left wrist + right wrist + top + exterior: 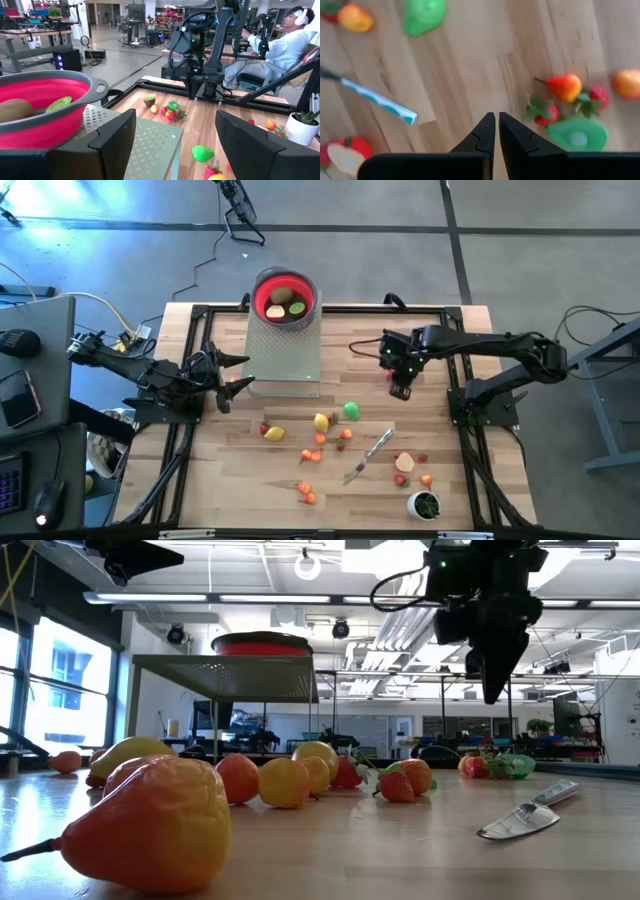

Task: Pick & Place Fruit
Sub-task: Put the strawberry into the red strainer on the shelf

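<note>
In the high view, the toy fruit [322, 423] is being shown scattered over the lower centre of the wooden table [230, 480], with a silver knife [368, 457] lying among the pieces and a small white cup [424, 504] at lower right. A red bowl [284, 297] holding a few pieces is being carried on a perforated metal stand [284, 352] at upper centre. The right gripper [401, 391] is being held right of centre, above the fruit, and the left gripper [232, 388] is being kept at the left, beside the stand.

In the low view, a large orange-yellow pear [150, 823] is being seen at lower left, more fruit is being lined across the middle, and the right gripper [493, 692] is being hung at upper right, pressed to a point, clear of the table.

In the left wrist view, the left fingers [115, 142] are being held spread wide with nothing between them; the bowl [45, 105] is being seen at left, a green piece [202, 153] at bottom centre, and a seated person [280, 50] at upper right.

In the right wrist view, the right fingers [482, 135] are being held nearly together, empty, over bare wood; strawberries [542, 111] and a small pear [564, 86] are lying at right.
</note>
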Robot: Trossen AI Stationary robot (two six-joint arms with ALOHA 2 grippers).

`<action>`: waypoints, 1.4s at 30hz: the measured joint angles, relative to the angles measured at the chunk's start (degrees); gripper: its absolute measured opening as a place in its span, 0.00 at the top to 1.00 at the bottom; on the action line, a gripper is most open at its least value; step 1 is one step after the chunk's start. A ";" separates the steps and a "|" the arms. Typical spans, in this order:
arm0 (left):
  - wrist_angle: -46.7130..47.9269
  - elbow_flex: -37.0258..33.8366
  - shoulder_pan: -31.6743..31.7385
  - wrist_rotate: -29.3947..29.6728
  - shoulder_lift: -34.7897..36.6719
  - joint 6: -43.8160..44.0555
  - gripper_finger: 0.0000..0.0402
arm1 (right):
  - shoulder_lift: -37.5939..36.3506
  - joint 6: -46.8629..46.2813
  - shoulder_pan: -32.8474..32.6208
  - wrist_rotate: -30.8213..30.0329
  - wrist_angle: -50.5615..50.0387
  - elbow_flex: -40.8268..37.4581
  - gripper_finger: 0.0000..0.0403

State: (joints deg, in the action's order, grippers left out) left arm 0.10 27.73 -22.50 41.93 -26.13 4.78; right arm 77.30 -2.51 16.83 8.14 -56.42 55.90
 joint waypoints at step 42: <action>0.42 -0.07 0.00 0.11 0.02 -2.47 0.34 | 0.00 -1.45 -0.71 -4.58 15.29 -0.04 0.47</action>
State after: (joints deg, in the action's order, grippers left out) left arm 0.51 27.66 -22.50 42.04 -26.11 2.30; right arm 77.30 -3.97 16.12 3.56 -41.12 55.86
